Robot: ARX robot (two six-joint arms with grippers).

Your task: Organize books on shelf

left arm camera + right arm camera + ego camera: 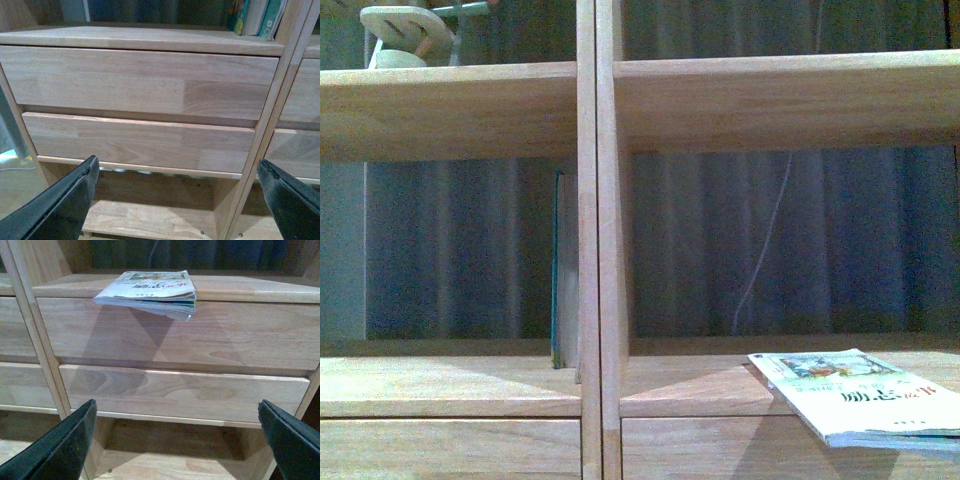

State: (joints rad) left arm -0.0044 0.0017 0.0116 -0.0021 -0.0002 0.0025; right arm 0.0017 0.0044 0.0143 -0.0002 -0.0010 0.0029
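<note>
The light-wood shelf [598, 250] fills the front view. A white and pale-blue paperback [860, 395] lies flat in the right compartment, overhanging the front edge; it also shows in the right wrist view [150, 290] above the drawer fronts. A slim green-edged book [561, 270] stands upright against the central divider in the left compartment; in the left wrist view, book spines [257, 17] show at the top. My left gripper [177, 172] is open and empty before the left column's drawers. My right gripper [175, 412] is open and empty before the right column's drawers, below the paperback.
Two drawer fronts [140, 80] sit in the left column and two more [185, 335] in the right. Dark curtains with a hanging cord [760, 260] show through the open back. A pale object [405, 35] stands on the upper left shelf board.
</note>
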